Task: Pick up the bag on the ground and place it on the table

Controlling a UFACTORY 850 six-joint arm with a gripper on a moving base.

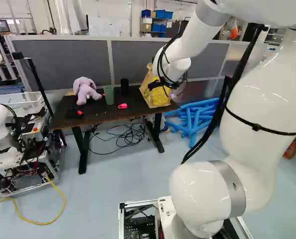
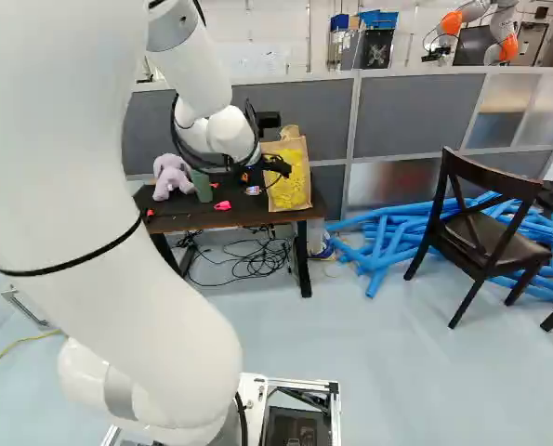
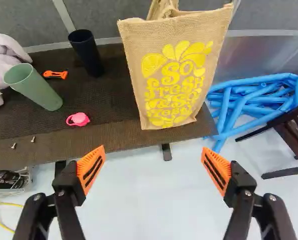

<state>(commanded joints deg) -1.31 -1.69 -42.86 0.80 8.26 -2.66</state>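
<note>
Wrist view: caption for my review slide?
Open orange-padded fingers facing an upright tan burlap bag on a dark brown table.

Ahead of the pincer (image 2: 262, 174), one desk (image 3: 103, 137) is carrying one bag (image 3: 176, 75). To the pincer's left, two cups, one black (image 3: 87, 54) and one green (image 3: 36, 89), are standing; one plush toy (image 1: 86, 91) is sitting; one orange tool (image 3: 55, 74), one pink item (image 3: 78, 119) and two screws (image 3: 33, 139) are lying. To its right, two chairs (image 2: 488, 232), one partly visible, are standing near uncountable tangled blue tubes (image 2: 388, 243).
</note>
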